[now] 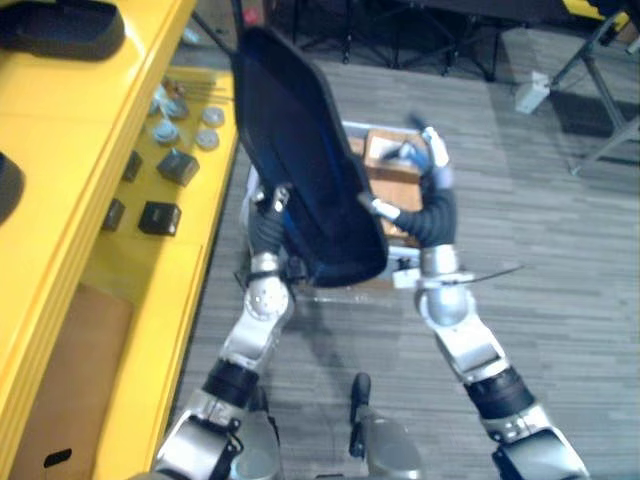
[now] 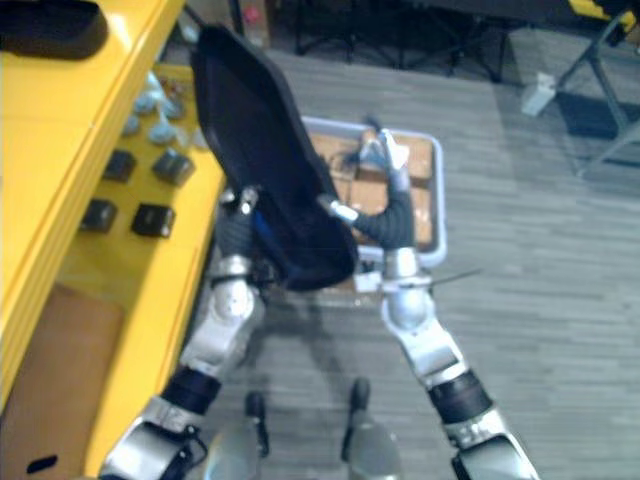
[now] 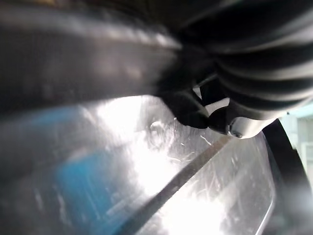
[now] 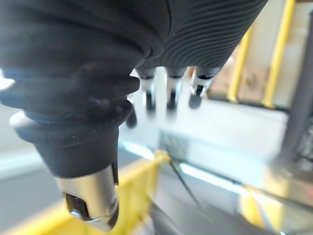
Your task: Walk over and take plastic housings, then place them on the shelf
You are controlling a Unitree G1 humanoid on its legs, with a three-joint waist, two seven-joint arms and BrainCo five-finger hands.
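A large dark plastic housing (image 1: 305,150) is held up on edge in my left hand, in front of the yellow shelf (image 1: 90,200) on my left. My left hand (image 1: 272,200) grips its lower left rim. The left wrist view shows a dark fingertip (image 3: 190,110) curled onto the glossy inner face of the housing (image 3: 146,166). My right hand (image 1: 432,160) is at the housing's right edge with its thumb (image 1: 383,208) open and clear of the rim. Its fingers (image 4: 171,93) are straight and point away from the housing. Another dark housing (image 1: 60,25) lies on the shelf's top level.
Small black boxes (image 1: 158,217) and grey round parts (image 1: 165,130) sit on a lower yellow shelf level, with brown cardboard (image 1: 70,370) below. A grey bin (image 2: 438,225) holding cardboard boxes (image 1: 395,165) stands on the floor behind the housing. Metal stand legs (image 1: 600,90) are at the far right.
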